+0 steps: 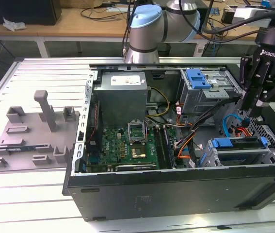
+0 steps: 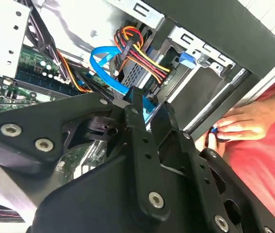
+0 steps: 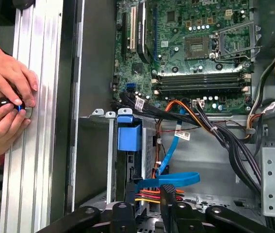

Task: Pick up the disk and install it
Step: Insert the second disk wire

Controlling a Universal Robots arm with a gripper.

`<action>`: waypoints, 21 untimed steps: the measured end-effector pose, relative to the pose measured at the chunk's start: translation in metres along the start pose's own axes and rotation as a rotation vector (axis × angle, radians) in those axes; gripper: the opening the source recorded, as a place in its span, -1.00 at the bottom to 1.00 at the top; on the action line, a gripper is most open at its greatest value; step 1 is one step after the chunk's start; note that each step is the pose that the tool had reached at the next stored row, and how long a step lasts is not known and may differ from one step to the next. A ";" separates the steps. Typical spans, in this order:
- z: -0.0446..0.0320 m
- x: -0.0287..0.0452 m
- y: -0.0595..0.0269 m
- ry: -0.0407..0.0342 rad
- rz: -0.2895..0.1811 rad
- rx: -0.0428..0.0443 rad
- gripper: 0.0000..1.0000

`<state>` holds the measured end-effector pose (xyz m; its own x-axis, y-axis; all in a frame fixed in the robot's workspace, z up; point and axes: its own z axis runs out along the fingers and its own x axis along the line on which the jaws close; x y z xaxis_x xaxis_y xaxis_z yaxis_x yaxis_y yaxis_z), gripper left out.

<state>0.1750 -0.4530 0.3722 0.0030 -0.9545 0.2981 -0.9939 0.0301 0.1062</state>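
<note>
One gripper (image 1: 253,112) is hovering at the exterior view's right, just above the disk (image 1: 237,144) sitting in the lower-right cage (image 1: 273,145), probably seating it; it is partly closed.

End effector (image 1: 254,112) pointing down, fingers nearly closed, nothing visibly held.

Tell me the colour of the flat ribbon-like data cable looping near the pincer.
Bright blue flat data cable, clearest in the second wrist view.

The end effector (image 1: 251,112) is hemmed in by cables (image 1: 234,127) above the drive cage (image 1: 239,150); the motherboard (image 1: 127,145) area is left open.
</note>
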 end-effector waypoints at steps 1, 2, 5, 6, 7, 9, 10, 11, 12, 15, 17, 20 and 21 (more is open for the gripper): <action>0.0004 -0.0001 -0.0001 -0.0023 0.022 -0.0069 -0.32; 0.0013 -0.0004 -0.0001 -0.0056 0.052 -0.0164 -0.32; 0.0019 0.0000 -0.0006 -0.0057 0.083 -0.0259 -0.32; 0.0019 0.0005 -0.0011 -0.0028 0.083 -0.0265 -0.32; 0.0021 0.0013 -0.0020 0.0013 0.084 -0.0278 -0.32; 0.0024 0.0031 -0.0039 0.0112 0.084 -0.0314 -0.32; 0.0028 0.0043 -0.0047 0.0171 0.083 -0.0340 -0.32; 0.0030 0.0053 -0.0053 0.0209 0.083 -0.0356 -0.32; 0.0034 0.0066 -0.0057 0.0231 0.084 -0.0365 -0.32; 0.0056 0.0083 -0.0061 0.0282 0.092 -0.0389 -0.32; 0.0066 0.0082 -0.0062 0.0328 0.098 -0.0406 -0.32; 0.0071 0.0080 -0.0062 0.0353 0.102 -0.0414 -0.32; 0.0073 0.0080 -0.0063 0.0352 0.102 -0.0415 -0.32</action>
<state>0.1805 -0.4630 0.3671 -0.0933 -0.9349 0.3424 -0.9838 0.1394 0.1126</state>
